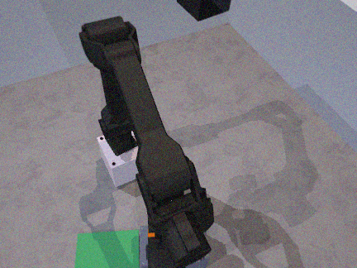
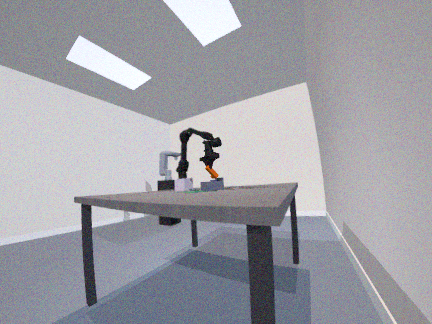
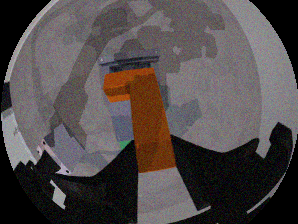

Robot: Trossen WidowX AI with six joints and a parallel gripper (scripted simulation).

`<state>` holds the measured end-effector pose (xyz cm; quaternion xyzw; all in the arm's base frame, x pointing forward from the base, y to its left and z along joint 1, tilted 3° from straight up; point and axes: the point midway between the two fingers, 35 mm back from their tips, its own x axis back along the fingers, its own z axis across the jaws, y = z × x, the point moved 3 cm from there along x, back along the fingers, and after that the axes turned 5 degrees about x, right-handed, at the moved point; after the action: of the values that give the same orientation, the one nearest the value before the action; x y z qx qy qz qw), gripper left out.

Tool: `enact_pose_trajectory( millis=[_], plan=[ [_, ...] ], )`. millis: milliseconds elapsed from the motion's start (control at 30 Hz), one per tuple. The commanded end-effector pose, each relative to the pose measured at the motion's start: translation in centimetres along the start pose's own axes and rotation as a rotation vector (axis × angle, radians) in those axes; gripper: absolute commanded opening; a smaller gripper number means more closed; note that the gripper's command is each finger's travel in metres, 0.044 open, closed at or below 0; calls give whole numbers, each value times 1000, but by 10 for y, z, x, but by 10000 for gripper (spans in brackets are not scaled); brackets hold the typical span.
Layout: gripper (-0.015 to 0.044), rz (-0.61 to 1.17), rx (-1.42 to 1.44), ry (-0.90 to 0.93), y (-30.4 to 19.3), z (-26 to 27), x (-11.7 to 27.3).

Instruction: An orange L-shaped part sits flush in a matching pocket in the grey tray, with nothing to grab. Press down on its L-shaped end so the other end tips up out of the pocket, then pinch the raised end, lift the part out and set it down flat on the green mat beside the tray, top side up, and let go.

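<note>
The orange L-shaped part (image 1: 151,235) (image 2: 212,172) (image 3: 150,120) hangs steeply tilted from my gripper (image 2: 208,166) (image 3: 152,141), which is shut on its straight end. Its L-shaped end points down and away in the wrist view. In the exterior view that low end is at about the top of the grey tray (image 1: 143,252) (image 2: 212,186) (image 3: 129,61); whether it touches cannot be told. The pocket is mostly hidden behind the part. The green mat (image 1: 87,248) (image 2: 194,191) (image 3: 124,144) lies beside the tray. In the top view the arm hides the fingers and most of the part.
A pale block (image 1: 125,173) (image 2: 184,184) with dark holes stands at the arm's base. The tray's raised walls are under the held part. The arm casts shadows over the table (image 1: 256,165) and the mat. Another, grey arm (image 2: 163,164) stands behind the table.
</note>
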<state>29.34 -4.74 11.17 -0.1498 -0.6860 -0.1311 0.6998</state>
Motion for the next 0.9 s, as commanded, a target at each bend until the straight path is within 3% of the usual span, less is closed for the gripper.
enact_pose_trajectory(
  millis=[0, 867],
  plan=[
    [0, -3, 0, -1, -19, 3, -1],
    [0, 5, 0, 0, -130, 23, -2]
  ],
)
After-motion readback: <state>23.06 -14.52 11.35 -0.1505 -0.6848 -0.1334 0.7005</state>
